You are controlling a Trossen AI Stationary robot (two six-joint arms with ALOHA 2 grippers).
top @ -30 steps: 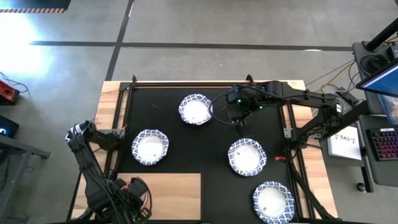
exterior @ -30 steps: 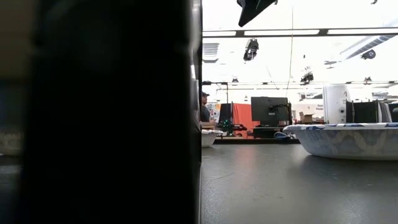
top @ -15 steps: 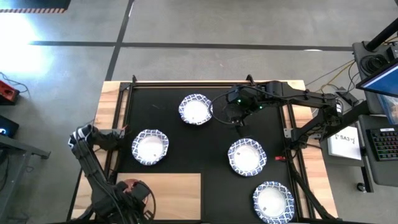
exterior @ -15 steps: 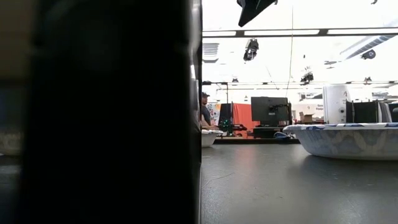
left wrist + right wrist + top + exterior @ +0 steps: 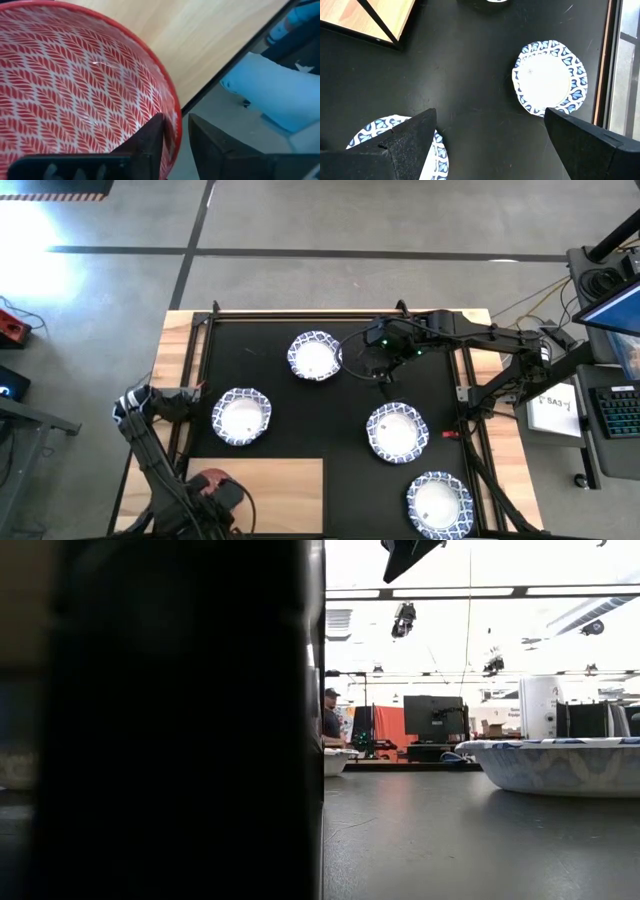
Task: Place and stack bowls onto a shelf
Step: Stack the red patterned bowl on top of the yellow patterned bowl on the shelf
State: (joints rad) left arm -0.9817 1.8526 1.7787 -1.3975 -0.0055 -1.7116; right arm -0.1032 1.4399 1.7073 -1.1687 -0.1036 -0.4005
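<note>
A red-pink patterned bowl is over the left end of the light-wood shelf at the table's near left; whether it rests on the board, I cannot tell. My left gripper points down over it, slightly open, one finger inside the bowl and one outside its rim. In the high view the bowl peeks out beside that gripper. My right gripper hangs wide open above the black mat, holding nothing. White blue-rimmed bowls stand on the mat: far, left, right. My left gripper stands astride the red bowl's rim from above, at the side nearest the shelf's edge. A narrow gap shows between the outer finger and the rim. I cannot tell whether the inner finger touches the bowl's inside wall.
Another white bowl sits at the near right corner. Black frame bars run along the mat's left and right sides. A dark shape blocks the low view's left half. Bare shelf board lies beside the red bowl.
My left arm has sunk a little toward the near edge at the shelf's left end, and the red bowl now shows beside its gripper in the high view. My right arm has kept still.
</note>
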